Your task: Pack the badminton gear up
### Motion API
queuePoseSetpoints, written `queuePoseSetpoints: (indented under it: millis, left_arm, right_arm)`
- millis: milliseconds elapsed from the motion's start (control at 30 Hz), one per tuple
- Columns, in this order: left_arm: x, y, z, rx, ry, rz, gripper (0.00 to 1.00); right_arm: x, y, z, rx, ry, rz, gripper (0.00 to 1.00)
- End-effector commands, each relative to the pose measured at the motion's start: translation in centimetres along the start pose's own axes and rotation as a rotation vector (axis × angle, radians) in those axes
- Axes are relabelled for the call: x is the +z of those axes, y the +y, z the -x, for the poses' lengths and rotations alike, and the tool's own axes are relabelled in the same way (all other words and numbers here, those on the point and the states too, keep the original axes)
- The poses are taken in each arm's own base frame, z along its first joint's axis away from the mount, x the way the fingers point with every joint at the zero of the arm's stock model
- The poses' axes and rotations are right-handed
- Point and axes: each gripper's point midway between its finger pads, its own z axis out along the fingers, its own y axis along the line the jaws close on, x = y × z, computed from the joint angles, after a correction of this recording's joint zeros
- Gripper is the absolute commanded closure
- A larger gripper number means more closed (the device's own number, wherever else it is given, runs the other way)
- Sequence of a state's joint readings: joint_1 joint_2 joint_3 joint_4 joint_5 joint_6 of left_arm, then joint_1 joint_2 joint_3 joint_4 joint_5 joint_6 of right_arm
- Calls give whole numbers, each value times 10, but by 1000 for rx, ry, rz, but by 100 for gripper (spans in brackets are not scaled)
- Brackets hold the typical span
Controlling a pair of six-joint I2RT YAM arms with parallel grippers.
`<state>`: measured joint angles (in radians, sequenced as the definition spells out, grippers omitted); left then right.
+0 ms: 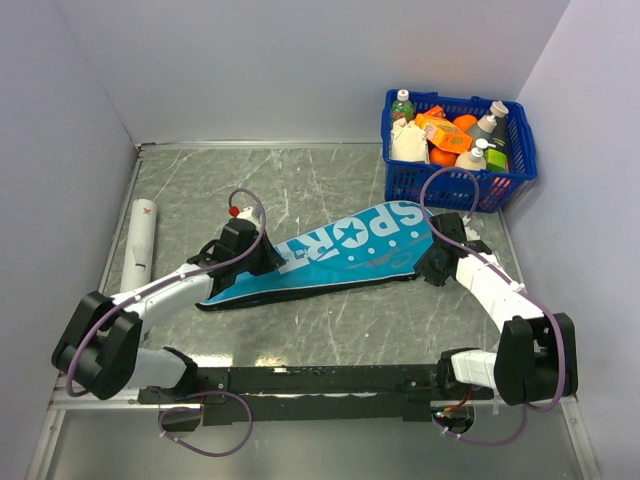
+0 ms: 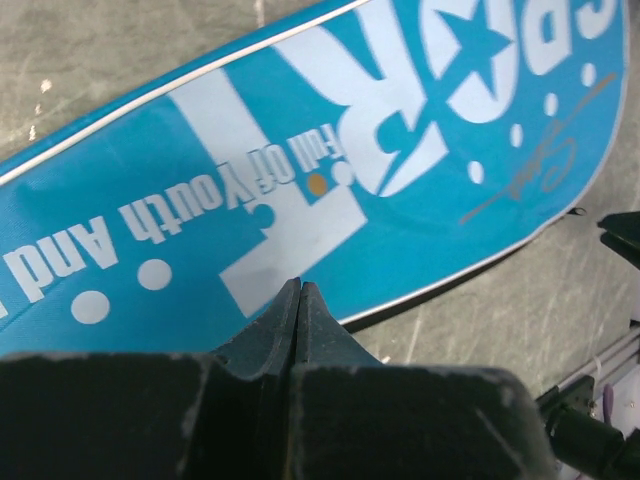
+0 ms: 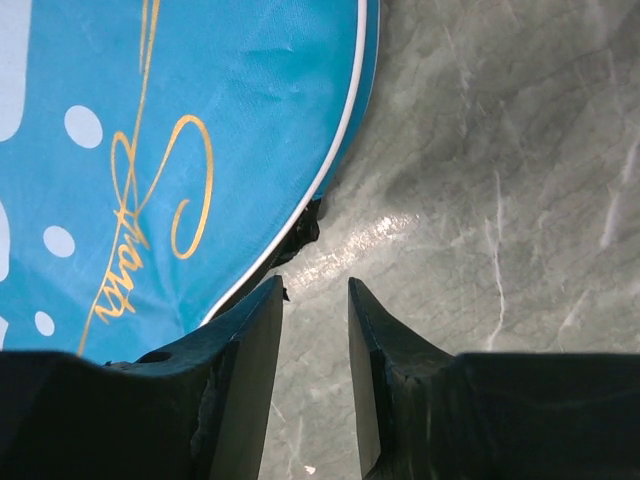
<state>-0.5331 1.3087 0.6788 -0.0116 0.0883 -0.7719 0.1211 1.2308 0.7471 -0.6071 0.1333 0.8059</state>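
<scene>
Overhead view only, white tube (image 1: 140, 243), basket (image 1: 470, 190)

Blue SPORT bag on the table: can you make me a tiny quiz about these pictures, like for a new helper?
1. True or false: the white tube lies inside the blue basket.
2. Which word is printed on the blue bag? A) SPORT B) TENNIS C) GAMES
3. Fill in: the right arm's fingers stand ___, with bare table showing between them.
Key: 1 false, the tube lies on the table, far left; 2 A; 3 apart.
</scene>
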Motion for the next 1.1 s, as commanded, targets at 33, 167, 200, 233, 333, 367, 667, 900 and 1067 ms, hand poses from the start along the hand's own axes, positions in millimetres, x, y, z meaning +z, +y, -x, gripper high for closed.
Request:
queuePoseSetpoints:
  millis: [33, 167, 200, 233, 333, 367, 667, 900, 1067]
  left_arm:
    - [12, 8, 3, -34, -39, 24, 99]
    - [18, 19, -3, -40, -29, 56, 99]
    - [19, 21, -4, -43, -28, 59, 99]
    - [20, 22, -6, -42, -26, 60, 99]
    - [22, 25, -10, -45, -16, 67, 99]
    - [22, 26, -10, -45, -15, 70, 99]
    - [22, 33, -13, -39, -19, 94, 99]
    - [24, 42, -24, -45, 2, 106, 99]
    - [27, 49, -35, -53, 26, 111, 99]
  right_arm:
    - [7, 6, 8, 5, -8, 22, 62]
    - [13, 7, 10, 13, -5, 27, 63]
    - [14, 6, 11, 17, -4, 25, 63]
    - [16, 5, 10, 19, 1, 20, 64]
    - [22, 4, 9, 22, 13, 14, 66]
    - [24, 4, 9, 25, 16, 13, 67]
    - [33, 2, 4, 32, 34, 9, 83]
    - [36, 5, 3, 30, 32, 27, 100]
    - [35, 13, 6, 22, 27, 67, 100]
